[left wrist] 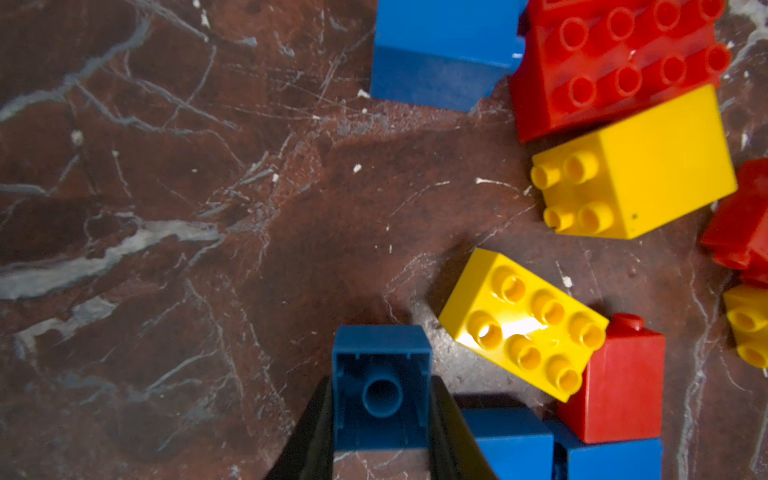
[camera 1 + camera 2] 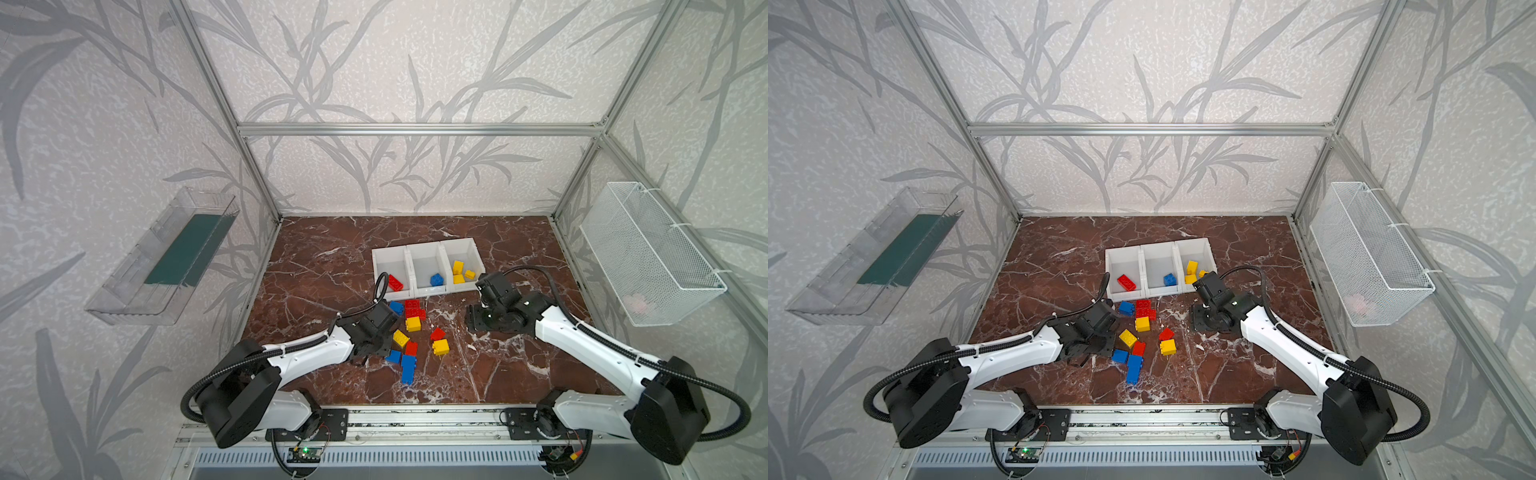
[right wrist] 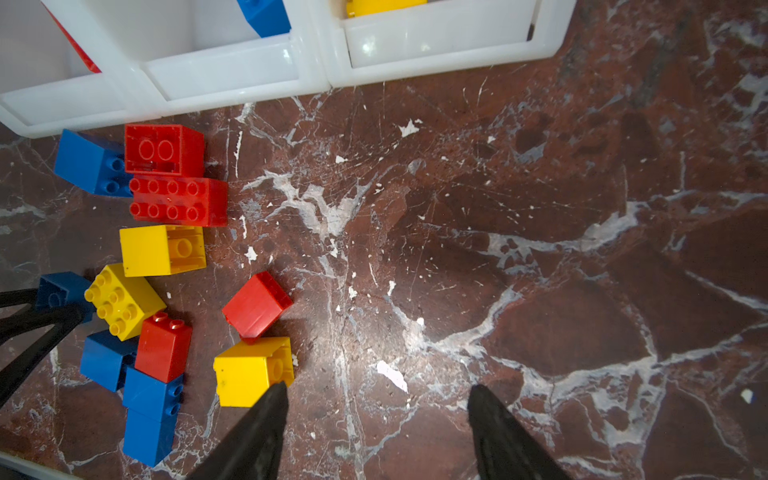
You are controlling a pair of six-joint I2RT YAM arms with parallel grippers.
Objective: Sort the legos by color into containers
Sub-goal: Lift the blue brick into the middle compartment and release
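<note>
Left fingers pinch blue brick beside bare tabletop.

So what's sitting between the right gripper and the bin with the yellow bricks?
Nothing: in the right wrist view only bare marble lies between the right gripper and the front wall of that bin. The nearest yellow brick lies off to one side.

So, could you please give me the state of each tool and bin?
Left tool, shut on a blue brick.
Right tool, open, empty.
Left bin, holds one red lego.
Middle bin, holds one blue lego.
Right bin, holds yellow legos.
</note>
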